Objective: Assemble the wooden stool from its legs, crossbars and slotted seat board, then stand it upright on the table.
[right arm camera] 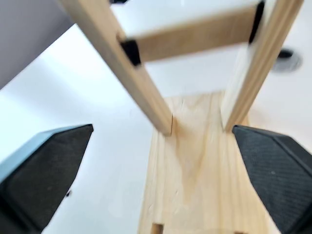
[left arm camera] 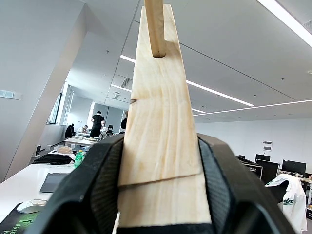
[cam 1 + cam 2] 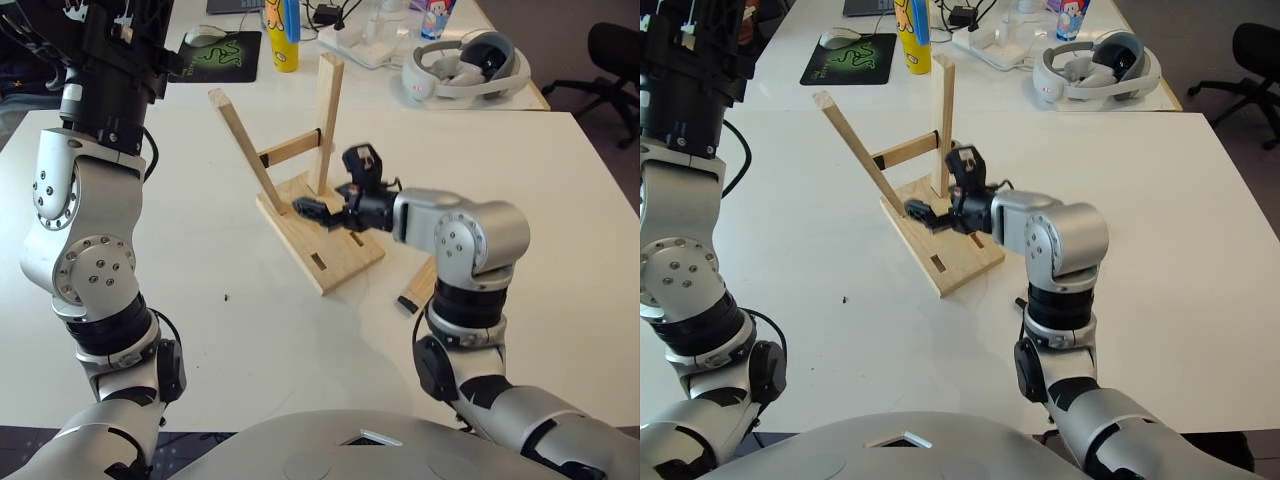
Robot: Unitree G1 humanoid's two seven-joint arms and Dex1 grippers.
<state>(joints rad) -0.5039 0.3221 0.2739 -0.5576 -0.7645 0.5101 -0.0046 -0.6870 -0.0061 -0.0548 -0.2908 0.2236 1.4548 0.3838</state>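
Head view: seat board (image 3: 335,262) flat on table (image 3: 560,200). Two legs (image 3: 245,150) and crossbar (image 3: 290,150) stick up from it. Right gripper (image 3: 332,190) low by legs, spread wide, holding nothing. Loose stick (image 3: 418,288) lies nearby.

Left wrist view: left gripper (image 2: 161,195) squeezes wood part (image 2: 158,112) tight.

Right wrist view: fingers (image 1: 44,165) apart, legs between, no touch.

Wood likely light, stiff, smooth. Legs may wobble. Best grab leg low, near board.

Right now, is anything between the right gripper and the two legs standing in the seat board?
Nothing visible stands between them. The right gripper is open just above the seat board, and the legs rise directly in front of its fingers.
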